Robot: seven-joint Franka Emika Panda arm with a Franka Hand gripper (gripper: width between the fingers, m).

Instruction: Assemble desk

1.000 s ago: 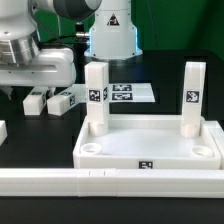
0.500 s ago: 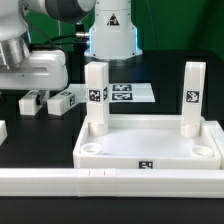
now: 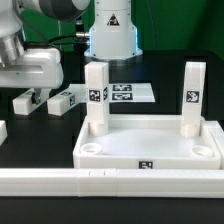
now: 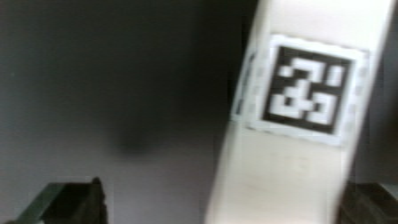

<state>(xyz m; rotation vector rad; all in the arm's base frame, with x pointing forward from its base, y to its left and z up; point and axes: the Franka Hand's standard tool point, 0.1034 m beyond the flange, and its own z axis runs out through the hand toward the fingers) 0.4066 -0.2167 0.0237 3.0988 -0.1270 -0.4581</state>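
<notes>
I've slid my hand point(image 4: 224, 203) toward the exterior view's left; it hangs open astride a loose leg point(image 4: 306, 185), so a third pickup looks next.

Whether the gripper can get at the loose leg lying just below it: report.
Likely yes: the gripper hangs open right above the loose leg, its fingers spread either side, nothing covering it. The neighbouring leg lies apart.

A matte black tabletop point(image 3: 40, 135) spreads under even light and ends at a bright green backdrop. The thin flat white marker board point(image 3: 140, 92) lies on it. A long white rail bar point(image 3: 60, 181) runs along the near edge.
</notes>
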